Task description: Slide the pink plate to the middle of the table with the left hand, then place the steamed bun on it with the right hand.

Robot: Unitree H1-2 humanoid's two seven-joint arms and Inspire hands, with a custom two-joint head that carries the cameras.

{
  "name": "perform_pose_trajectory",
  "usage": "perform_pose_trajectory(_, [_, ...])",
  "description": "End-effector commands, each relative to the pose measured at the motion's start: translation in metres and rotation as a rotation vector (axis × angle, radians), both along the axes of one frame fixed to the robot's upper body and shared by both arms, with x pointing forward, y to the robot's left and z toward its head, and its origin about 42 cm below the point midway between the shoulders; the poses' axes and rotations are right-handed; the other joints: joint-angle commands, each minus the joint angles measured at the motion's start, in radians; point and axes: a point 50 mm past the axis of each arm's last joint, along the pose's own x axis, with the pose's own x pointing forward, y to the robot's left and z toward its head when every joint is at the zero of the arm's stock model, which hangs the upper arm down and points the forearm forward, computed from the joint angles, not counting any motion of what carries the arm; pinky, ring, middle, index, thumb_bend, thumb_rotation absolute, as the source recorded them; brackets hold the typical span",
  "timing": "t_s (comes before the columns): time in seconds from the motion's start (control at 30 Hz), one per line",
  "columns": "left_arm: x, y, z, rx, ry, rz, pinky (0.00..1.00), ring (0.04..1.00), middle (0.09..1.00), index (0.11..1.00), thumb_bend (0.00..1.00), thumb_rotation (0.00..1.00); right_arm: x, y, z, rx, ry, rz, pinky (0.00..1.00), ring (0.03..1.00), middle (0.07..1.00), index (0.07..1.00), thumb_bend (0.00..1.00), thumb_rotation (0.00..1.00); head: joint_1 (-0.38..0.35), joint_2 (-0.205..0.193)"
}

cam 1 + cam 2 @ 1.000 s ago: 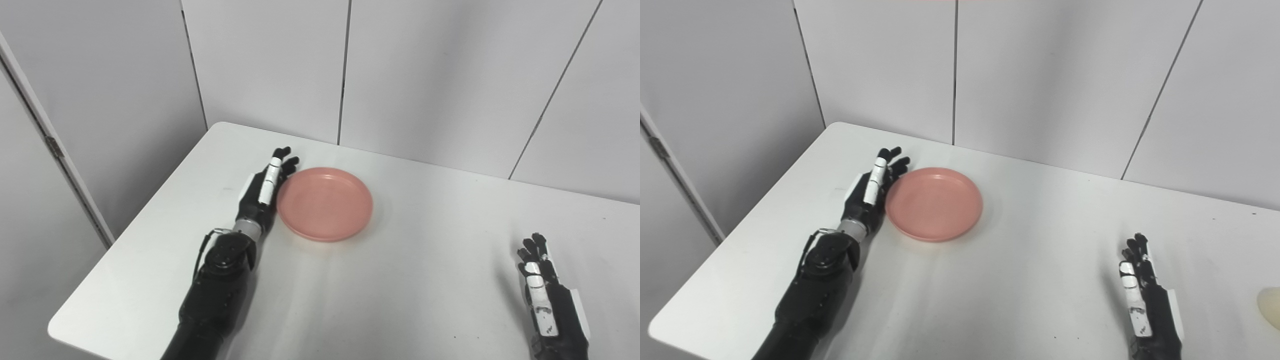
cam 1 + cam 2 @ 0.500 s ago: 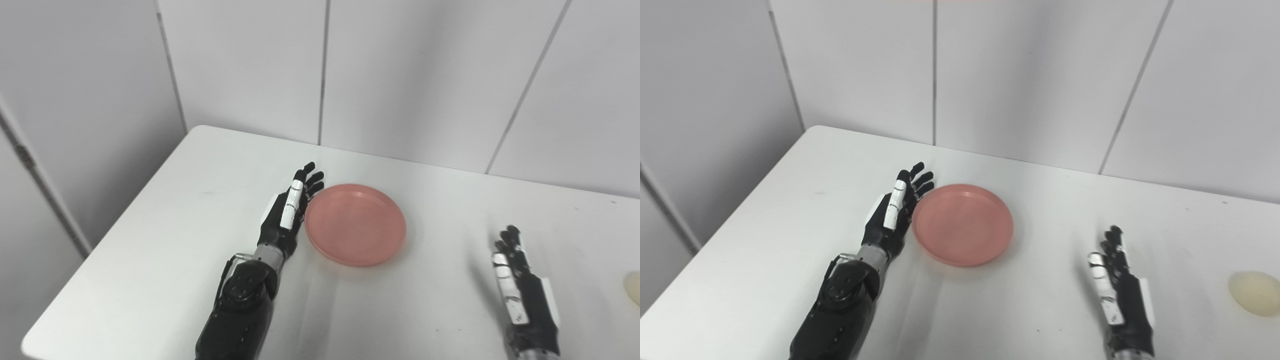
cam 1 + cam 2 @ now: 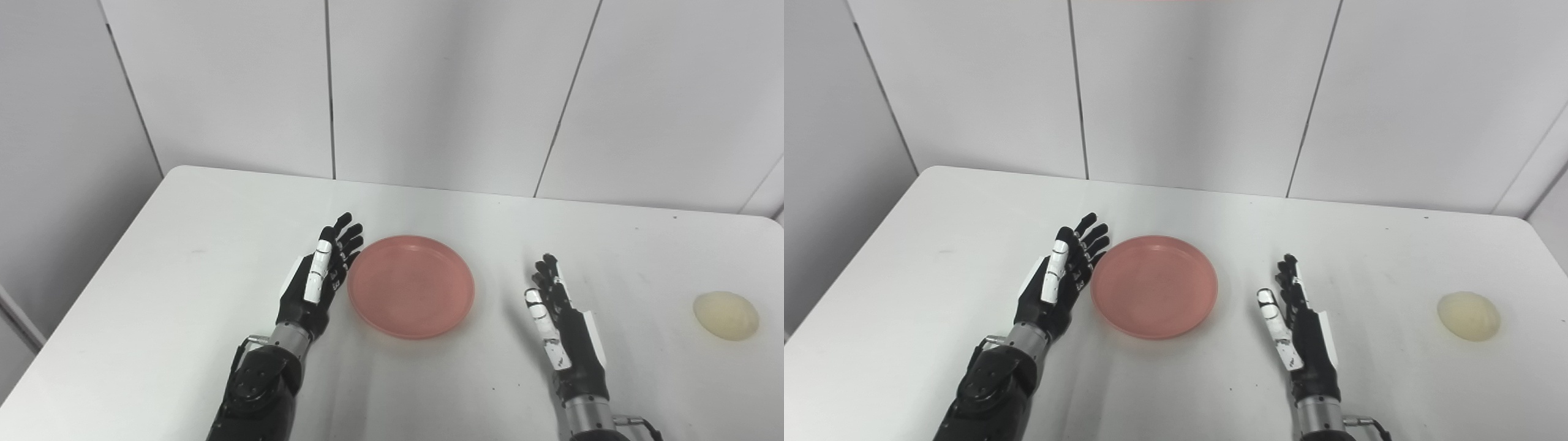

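The pink plate (image 3: 411, 285) lies flat near the middle of the white table (image 3: 184, 257). My left hand (image 3: 318, 275) is open, fingers straight, standing on edge just left of the plate's rim, a small gap from it. My right hand (image 3: 560, 318) is open and empty, on edge to the right of the plate, well apart from it. The pale steamed bun (image 3: 726, 315) sits on the table far to the right, beyond my right hand. The same scene shows in the right eye view, with the plate (image 3: 1154, 285) and the bun (image 3: 1468, 315).
Grey wall panels (image 3: 429, 92) stand right behind the table's far edge. The table's left edge (image 3: 92, 269) runs diagonally at the left, its right corner (image 3: 773, 223) at the far right.
The camera has swung right, so the whole picture shifted and the bun came into view. My left hand slid the plate rightward and now stands slightly off its rim. My right hand stays open.
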Motion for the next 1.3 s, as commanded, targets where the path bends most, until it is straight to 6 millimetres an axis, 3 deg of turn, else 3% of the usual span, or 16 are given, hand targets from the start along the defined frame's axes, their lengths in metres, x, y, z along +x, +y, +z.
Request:
perform_pose_trajectory(0.0, [-0.004, -0.008, 0.001, -0.010, 0.019, -0.042, 0.95, 0.952, 0.954, 0.958, 0.72, 1.00, -0.002, 0.007, 0.001, 0.035, -0.032, 0.013, 1.00, 0.981, 0.982, 0.999, 0.51, 0.87, 0.001, 0.004])
perform_pose_trajectory(0.3, [-0.010, -0.028, 0.000, -0.002, 0.037, -0.087, 1.00, 0.972, 0.961, 0.963, 0.70, 1.00, -0.002, 0.004, 0.000, 0.005, -0.019, 0.015, 1.00, 0.983, 0.985, 1.000, 0.52, 0.87, -0.005, 0.015])
perform_pose_trajectory(0.87, [-0.010, -0.060, -0.022, 0.004, 0.026, -0.095, 1.00, 0.988, 0.985, 0.981, 0.69, 1.00, -0.003, -0.007, -0.011, 0.024, -0.029, 0.027, 0.98, 0.968, 0.978, 1.000, 0.58, 0.86, 0.031, 0.041])
perform_pose_trajectory(1.27, [-0.012, -0.061, -0.027, 0.067, -0.028, -0.006, 1.00, 1.000, 1.000, 1.000, 0.71, 1.00, -0.004, -0.017, -0.003, -0.053, -0.120, 0.015, 0.97, 0.949, 0.966, 0.989, 0.60, 0.89, 0.008, 0.053])
